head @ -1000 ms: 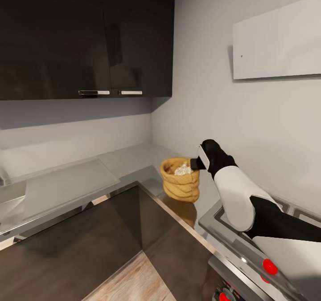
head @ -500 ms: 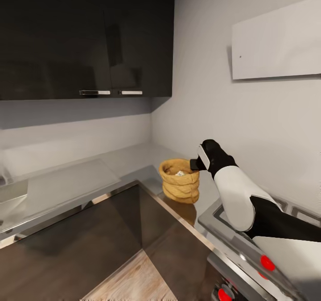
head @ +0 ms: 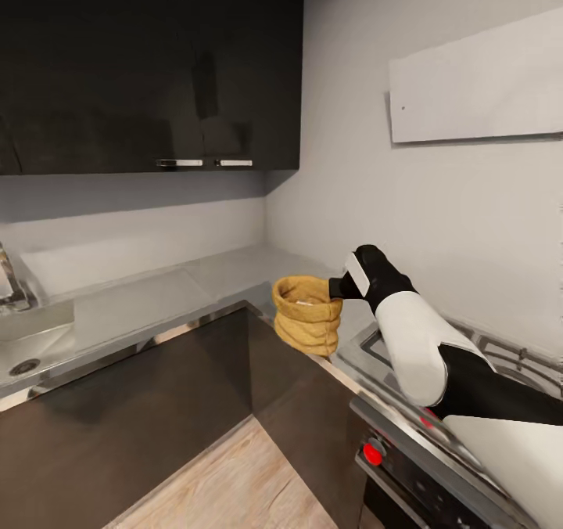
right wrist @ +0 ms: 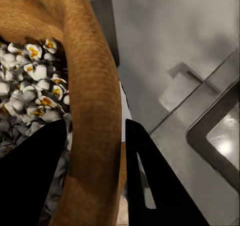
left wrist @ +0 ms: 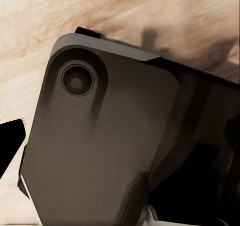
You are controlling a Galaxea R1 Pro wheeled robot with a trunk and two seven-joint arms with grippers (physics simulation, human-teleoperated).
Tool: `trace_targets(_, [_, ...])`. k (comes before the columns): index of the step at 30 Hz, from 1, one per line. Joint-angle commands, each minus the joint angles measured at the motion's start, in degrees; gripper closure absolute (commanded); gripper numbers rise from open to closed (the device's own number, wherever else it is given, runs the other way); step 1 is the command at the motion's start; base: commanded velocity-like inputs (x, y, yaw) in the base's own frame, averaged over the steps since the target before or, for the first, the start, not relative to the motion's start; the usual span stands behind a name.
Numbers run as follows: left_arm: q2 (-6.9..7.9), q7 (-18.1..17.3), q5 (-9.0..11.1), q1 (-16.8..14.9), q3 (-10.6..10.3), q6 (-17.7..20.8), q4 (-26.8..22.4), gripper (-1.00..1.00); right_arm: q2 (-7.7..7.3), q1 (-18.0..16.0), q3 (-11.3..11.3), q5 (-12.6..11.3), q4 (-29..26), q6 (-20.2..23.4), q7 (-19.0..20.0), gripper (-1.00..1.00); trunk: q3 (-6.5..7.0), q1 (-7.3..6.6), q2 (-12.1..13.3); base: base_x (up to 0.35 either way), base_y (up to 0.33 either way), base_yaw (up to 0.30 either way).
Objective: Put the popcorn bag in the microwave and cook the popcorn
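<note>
Where the grey table turns its corner beside the steel gas hob, the popcorn bag is held at the table's front edge by the right gripper, whose jaws are clenched on the bag's rolled rim, one finger inside and one outside, as the right wrist view confirms. White popped kernels fill the bag. Also listed: dark upper cabinets, sink, red knob, wood floor; left gripper's jaws cannot be told from its wrist view, which faces a dark housing over wood floor.
</note>
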Motion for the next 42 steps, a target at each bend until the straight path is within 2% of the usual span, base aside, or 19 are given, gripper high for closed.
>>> trace_targets(1, [0.00,-0.1,0.3,0.0,0.1,-0.1,-0.1,-1.00,0.09,-0.1,-0.5,0.5,-0.1,0.2,0.1,1.00,-0.07,-0.03,-0.1,-0.348,0.000,0.000])
trace_targets(13, [0.00,0.0,0.3,0.0,0.0,-0.1,-0.1,-1.00,0.09,-0.1,-0.4,0.5,-0.2,0.1,0.1,1.00,-0.07,-0.03,-0.1,-0.348,0.000,0.000])
trace_targets(21, [0.08,0.0,0.3,0.0,0.0,-0.1,-0.1,-1.00,0.09,-0.1,-0.1,0.5,-5.7,1.2,0.1,1.00,-0.07,-0.03,-0.1,-0.349,0.000,0.000])
trace_targets(42, [0.02,0.0,0.3,0.0,0.0,-0.1,-0.1,-1.00,0.09,-0.1,-0.1,0.3,-5.1,1.0,0.3,1.00,-0.07,-0.03,-0.1,-0.349,0.000,0.000])
